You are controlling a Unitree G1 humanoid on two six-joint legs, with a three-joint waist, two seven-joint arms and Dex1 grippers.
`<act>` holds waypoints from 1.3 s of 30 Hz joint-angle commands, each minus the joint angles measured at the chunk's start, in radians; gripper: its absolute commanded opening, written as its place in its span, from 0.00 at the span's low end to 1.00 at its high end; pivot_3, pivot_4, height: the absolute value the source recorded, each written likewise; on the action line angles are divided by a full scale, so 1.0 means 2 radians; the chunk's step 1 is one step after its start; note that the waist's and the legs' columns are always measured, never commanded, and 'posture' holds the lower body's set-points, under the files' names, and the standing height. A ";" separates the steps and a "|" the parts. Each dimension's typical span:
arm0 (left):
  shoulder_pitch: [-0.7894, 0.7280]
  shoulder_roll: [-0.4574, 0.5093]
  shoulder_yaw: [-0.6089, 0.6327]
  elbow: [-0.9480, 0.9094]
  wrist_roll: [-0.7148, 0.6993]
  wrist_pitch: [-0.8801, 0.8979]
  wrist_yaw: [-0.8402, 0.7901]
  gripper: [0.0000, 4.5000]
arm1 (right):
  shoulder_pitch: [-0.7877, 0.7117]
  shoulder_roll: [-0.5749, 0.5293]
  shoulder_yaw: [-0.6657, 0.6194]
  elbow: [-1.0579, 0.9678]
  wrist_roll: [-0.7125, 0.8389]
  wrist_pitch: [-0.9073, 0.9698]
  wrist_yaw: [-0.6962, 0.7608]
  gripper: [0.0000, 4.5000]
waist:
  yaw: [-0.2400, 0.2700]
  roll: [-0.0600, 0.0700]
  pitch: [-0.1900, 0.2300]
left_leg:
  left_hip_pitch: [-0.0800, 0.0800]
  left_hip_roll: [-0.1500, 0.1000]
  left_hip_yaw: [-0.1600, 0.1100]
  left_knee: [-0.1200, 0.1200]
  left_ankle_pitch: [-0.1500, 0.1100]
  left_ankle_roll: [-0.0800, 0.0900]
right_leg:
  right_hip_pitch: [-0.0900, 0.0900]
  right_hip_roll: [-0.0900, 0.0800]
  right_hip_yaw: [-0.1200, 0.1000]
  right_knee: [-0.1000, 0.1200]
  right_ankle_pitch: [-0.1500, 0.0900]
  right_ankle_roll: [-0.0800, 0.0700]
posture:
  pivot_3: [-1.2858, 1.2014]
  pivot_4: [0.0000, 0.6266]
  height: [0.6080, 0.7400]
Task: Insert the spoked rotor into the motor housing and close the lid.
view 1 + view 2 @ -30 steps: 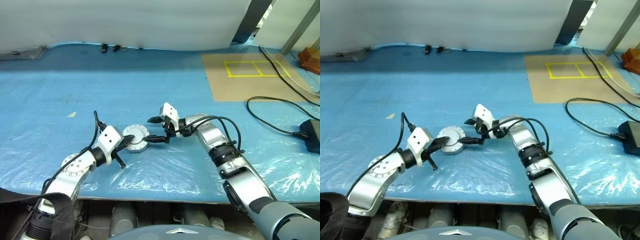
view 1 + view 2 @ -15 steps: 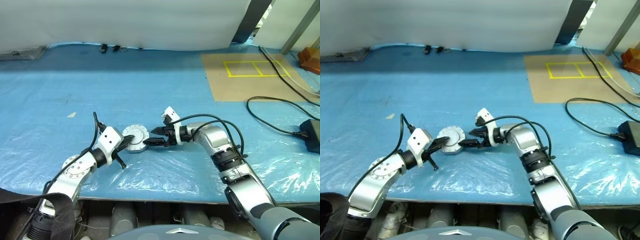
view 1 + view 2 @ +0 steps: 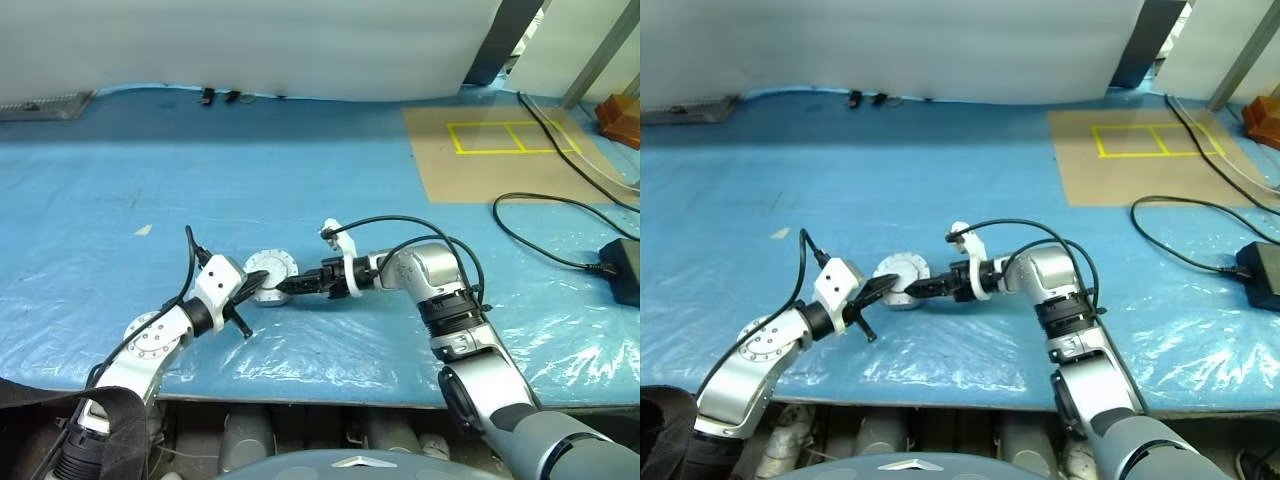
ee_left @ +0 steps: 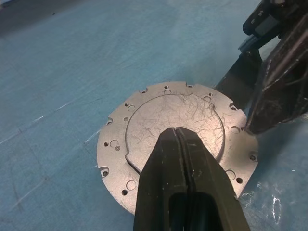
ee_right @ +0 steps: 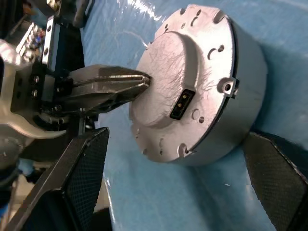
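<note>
Motor housing [image 5: 202, 91] lies on the blue bench [image 3: 300, 180], plain silver face up. Left end effector [image 4: 180, 144], fingers together, presses that face; right end effector [image 5: 178, 168], spread wide, straddles the housing. Assembly apparently closed.

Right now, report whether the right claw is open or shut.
Open. The right claw has its two black fingers spread wide on either side of the motor housing.

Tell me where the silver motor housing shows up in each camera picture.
Left eye: motor housing, left of centre, between both tools.
Right eye: housing, the same spot.
Left wrist: centre, behind the shut left tool.
Right wrist: upper right.
Shared landmark: the blue table cover.
</note>
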 commanded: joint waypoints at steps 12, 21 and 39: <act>0.012 0.005 -0.009 0.012 0.011 0.010 0.001 0.00 | -0.024 0.063 -0.119 0.016 0.069 0.037 -0.071 0.38 | 0.001 0.001 0.000 | -0.001 0.000 0.000 -0.001 0.000 -0.001 | -0.002 0.000 0.000 0.000 0.002 -0.003 | 0.52 0.24 1.00; 0.013 -0.002 -0.004 0.014 0.009 0.005 0.005 0.00 | -0.015 0.054 -0.089 0.023 0.056 0.014 -0.083 0.26 | 0.001 0.001 0.001 | 0.000 -0.001 0.000 -0.001 0.000 -0.001 | -0.001 0.000 0.000 0.000 0.000 0.000 | 0.52 0.24 1.00; 0.030 -0.186 0.205 -0.040 -0.327 0.079 0.118 0.08 | -0.069 0.120 -0.209 0.076 0.121 -0.038 -0.132 0.26 | 0.001 0.001 0.001 | -0.009 0.000 0.001 -0.001 0.001 -0.001 | -0.009 0.001 0.000 0.000 0.002 -0.003 | 0.52 0.24 1.00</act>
